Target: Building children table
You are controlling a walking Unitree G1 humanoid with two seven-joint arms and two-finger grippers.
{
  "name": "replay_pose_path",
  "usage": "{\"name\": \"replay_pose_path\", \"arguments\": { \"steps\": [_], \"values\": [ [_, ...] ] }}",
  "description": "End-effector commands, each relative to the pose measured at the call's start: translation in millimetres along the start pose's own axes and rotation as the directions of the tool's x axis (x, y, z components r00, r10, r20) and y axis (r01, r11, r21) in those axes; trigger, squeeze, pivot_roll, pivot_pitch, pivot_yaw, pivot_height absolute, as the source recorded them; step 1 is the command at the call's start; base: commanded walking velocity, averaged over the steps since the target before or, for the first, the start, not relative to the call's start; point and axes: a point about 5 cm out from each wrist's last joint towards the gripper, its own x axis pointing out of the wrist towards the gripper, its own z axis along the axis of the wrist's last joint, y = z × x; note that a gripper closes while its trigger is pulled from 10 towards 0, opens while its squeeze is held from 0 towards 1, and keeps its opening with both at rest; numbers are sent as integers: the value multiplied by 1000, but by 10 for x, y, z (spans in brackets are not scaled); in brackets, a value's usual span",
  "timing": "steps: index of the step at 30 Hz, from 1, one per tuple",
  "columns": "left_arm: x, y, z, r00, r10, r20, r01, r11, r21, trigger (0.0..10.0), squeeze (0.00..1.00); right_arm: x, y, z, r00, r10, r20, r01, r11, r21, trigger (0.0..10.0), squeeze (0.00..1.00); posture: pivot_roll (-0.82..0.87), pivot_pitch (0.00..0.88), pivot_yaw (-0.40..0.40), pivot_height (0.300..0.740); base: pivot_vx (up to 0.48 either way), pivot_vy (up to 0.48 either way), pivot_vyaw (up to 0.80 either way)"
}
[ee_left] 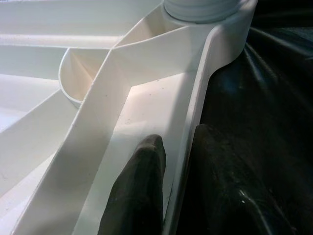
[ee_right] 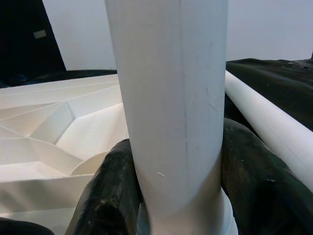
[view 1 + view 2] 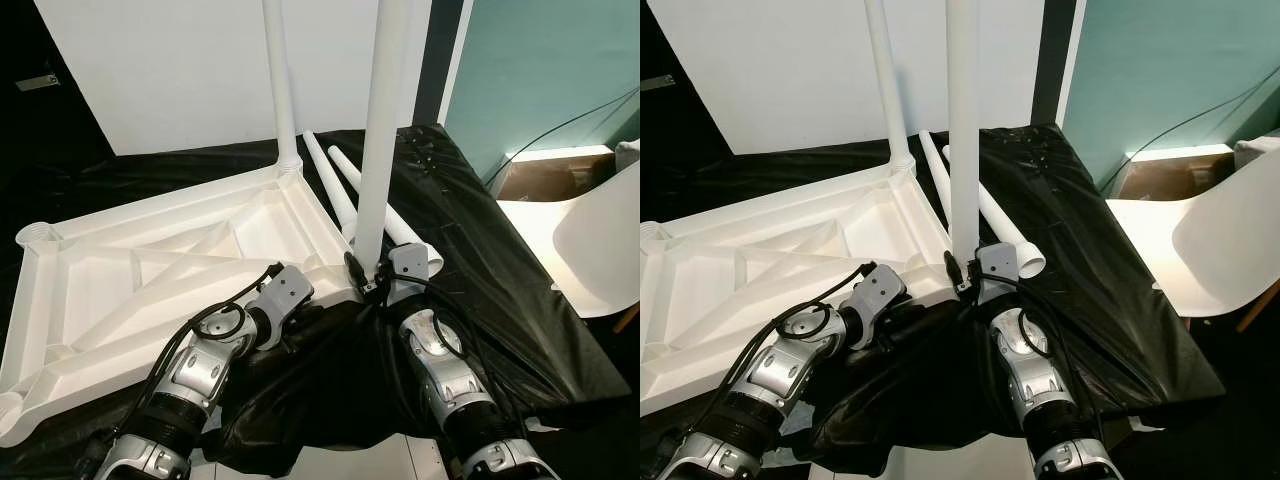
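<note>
left eye view: black sheet (image 3: 480,250), white wall (image 3: 180,70); right gripper (image 2: 171,196) clasps leg (image 2: 171,98), left gripper (image 1: 171,191) pinches tabletop (image 1: 146,88).

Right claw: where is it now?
Right claw is shut on the near upright leg, low down at the tabletop's near right corner.

Two upright legs (image 3: 383,130) and (image 3: 281,85) block the tabletop's (image 3: 150,270) right corners, the near one clasped by the right gripper (image 3: 372,272); two loose legs (image 3: 340,185) bar the cloth just beyond, while the left ribbed bays lie open
</note>
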Motion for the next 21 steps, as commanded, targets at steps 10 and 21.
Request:
{"name": "replay_pose_path", "arguments": {
  "steps": [10,21],
  "values": [
    [33,-208,-349,987,-105,-123,96,992,-80,10000,0,20,4,0,967,249,-49,-245,967,70,10000,1000,0,0,21,740,0,0,0],
    [34,-201,-329,986,-110,-124,101,992,-73,10000,0,90,-379,165,874,477,-89,-485,862,-148,10000,0,2,0,27,740,0,0,0]
  ]
}}
